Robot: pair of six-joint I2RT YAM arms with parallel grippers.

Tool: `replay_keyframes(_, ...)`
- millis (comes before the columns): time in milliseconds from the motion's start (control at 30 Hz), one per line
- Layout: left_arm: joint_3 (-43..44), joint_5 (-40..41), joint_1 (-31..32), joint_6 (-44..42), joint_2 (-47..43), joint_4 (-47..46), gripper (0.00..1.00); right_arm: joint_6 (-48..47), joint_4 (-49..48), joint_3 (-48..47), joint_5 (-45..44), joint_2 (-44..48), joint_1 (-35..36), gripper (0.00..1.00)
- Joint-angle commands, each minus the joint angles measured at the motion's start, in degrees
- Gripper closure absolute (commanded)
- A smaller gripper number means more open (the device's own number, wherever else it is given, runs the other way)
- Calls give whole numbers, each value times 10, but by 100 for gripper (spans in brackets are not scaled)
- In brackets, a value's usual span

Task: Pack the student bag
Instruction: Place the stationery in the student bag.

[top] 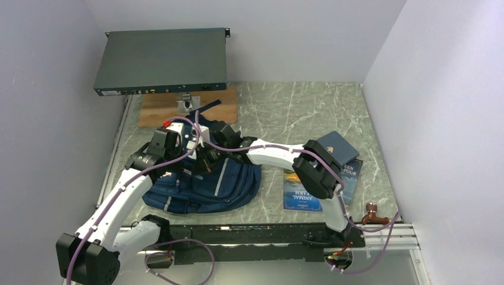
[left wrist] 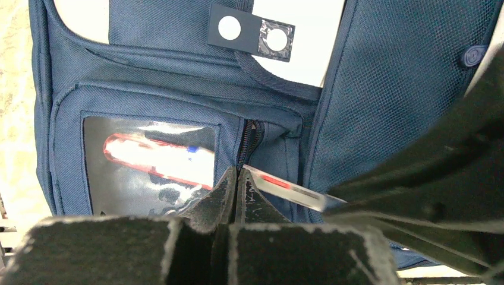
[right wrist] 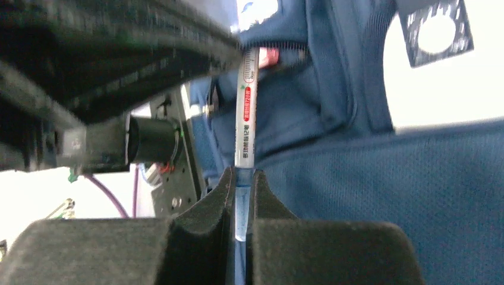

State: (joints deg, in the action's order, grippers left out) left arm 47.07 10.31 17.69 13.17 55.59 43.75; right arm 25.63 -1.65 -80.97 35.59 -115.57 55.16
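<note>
The student bag (top: 205, 181), a navy backpack, lies flat at the table's near left. Both grippers meet over its front pocket. My left gripper (left wrist: 238, 173) is shut, tips pressed at the lower end of the pocket's zip (left wrist: 250, 138); whether it pinches fabric there I cannot tell. My right gripper (right wrist: 241, 173) is shut on the blue cap end of a white pen (right wrist: 246, 113) with red marking. The pen's other end points into the pocket's mouth. In the left wrist view the pen (left wrist: 291, 190) comes in from the right. The clear window pocket (left wrist: 151, 163) shows a red-and-white item inside.
Two books (top: 321, 184) and a dark blue booklet (top: 337, 148) lie right of the bag. A small copper tap (top: 374, 214) sits at the near right edge. A grey rack unit (top: 161, 59) stands over a wooden board (top: 154, 110) at the back left.
</note>
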Motion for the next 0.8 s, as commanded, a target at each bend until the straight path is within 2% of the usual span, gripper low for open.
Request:
replay_keyframes(0,4,-21,8,4,-22,-51,100,-30,-6,-98,-42,-53,14,100)
replay_keyframes(67,5,-22,8,3,-24,-54,100,-39,-30,-128,-61,-81,24,100)
replay_keyframes(167,3,-13,8,5,-27,-49,100,-55,-116,-121,-116,-112,34,100)
replay_keyframes(233,2,-10,9,9,-29,-46,100,-58,-154,-93,-156,-109,35,78)
replay_keyframes(267,2,-9,9,8,-31,-47,100,-60,-173,-70,-177,-98,36,70)
replay_keyframes(333,3,-8,9,6,-33,-48,100,-69,-199,-26,-182,-72,35,61)
replay_keyframes(400,1,-6,9,6,-34,-48,100,-89,-177,-4,-188,-46,36,56)
replay_keyframes(600,6,-14,9,2,-23,-48,100,-132,-157,95,-197,33,39,49)
replay_keyframes(767,5,-17,9,2,-25,-50,100,-139,-170,114,-185,23,44,52)
